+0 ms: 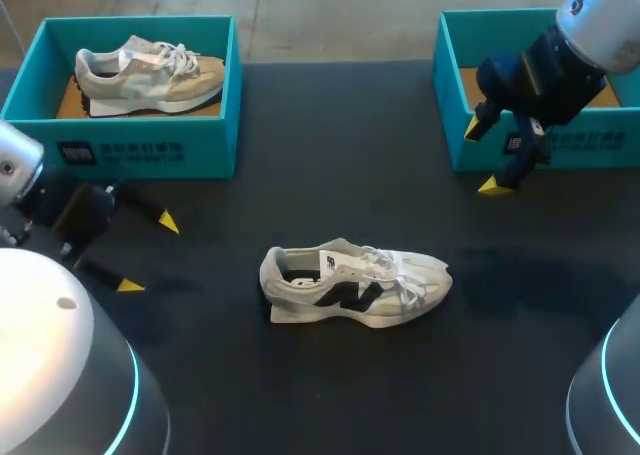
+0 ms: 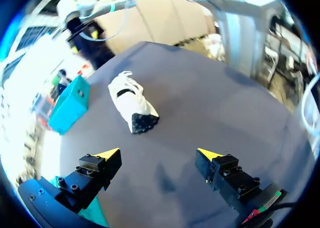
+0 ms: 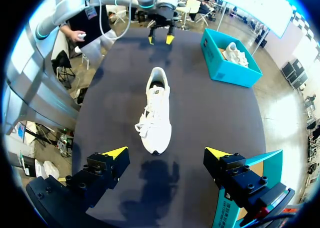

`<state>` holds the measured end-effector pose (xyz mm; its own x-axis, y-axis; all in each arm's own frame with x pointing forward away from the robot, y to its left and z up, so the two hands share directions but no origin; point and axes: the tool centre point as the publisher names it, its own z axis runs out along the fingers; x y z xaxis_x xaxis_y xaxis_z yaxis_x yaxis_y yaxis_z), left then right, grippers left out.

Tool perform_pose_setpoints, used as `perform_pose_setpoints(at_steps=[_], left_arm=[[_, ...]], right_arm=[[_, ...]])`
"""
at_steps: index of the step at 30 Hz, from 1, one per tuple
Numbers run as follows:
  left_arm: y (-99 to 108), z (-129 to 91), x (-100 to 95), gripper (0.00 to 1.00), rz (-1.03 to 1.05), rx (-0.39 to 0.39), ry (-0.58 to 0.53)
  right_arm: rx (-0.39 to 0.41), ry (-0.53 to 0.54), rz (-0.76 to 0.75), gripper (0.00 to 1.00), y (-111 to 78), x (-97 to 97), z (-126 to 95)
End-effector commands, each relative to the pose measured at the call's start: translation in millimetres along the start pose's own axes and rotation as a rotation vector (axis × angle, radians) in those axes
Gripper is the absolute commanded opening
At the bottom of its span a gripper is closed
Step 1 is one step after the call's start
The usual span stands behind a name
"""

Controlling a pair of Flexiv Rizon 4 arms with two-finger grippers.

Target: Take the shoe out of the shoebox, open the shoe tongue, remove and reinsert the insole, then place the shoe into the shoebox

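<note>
Head view: white shoe (image 1: 355, 287) lies crosswise — heel toward the left gripper (image 1: 148, 254), toe toward the right gripper (image 1: 484, 157), both spread empty.

White shoe (image 1: 355, 285) out on the dark surface (image 1: 300, 155), well apart from the teal shoebox (image 1: 450, 115).
The white shoe, with a black mark on its side, stands on its sole near the middle, heel toward my left and toe toward my right, laces loose. The shoebox sits open at the far right, brown floor showing (a second teal box (image 1: 150, 150) at far left holds a beige shoe (image 1: 150, 75)).
</note>
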<state>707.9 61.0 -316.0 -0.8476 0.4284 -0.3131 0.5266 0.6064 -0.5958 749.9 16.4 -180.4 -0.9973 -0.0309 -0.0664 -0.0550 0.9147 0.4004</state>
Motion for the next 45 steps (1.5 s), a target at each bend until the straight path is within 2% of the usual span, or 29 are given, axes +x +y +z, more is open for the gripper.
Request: perform_pose_setpoints(at_steps=[1,9,15,16,45], left_arm=[[10.5,3.8,5.3,1.0,-0.167,0.079,-0.058],[18.5,1.6,-0.7,1.0,-0.329,0.129,-0.15],[15.9,-0.6,-0.4,1.0,-0.428,0.173,-0.139],[14.0,-1.8,1.6,1.0,-0.468,0.203,-0.142],[13.9,1.0,1.8,1.0,-0.484,0.216,-0.144]], right_arm=[[0.002,0.001,0.001,1.0,0.5,-0.7,1.0],[0.002,0.001,0.001,1.0,0.5,-0.7,1.0],[0.002,0.001,0.001,1.0,0.5,-0.7,1.0],[0.002,0.001,0.001,1.0,0.5,-0.7,1.0],[0.002,0.001,0.001,1.0,0.5,-0.7,1.0]])
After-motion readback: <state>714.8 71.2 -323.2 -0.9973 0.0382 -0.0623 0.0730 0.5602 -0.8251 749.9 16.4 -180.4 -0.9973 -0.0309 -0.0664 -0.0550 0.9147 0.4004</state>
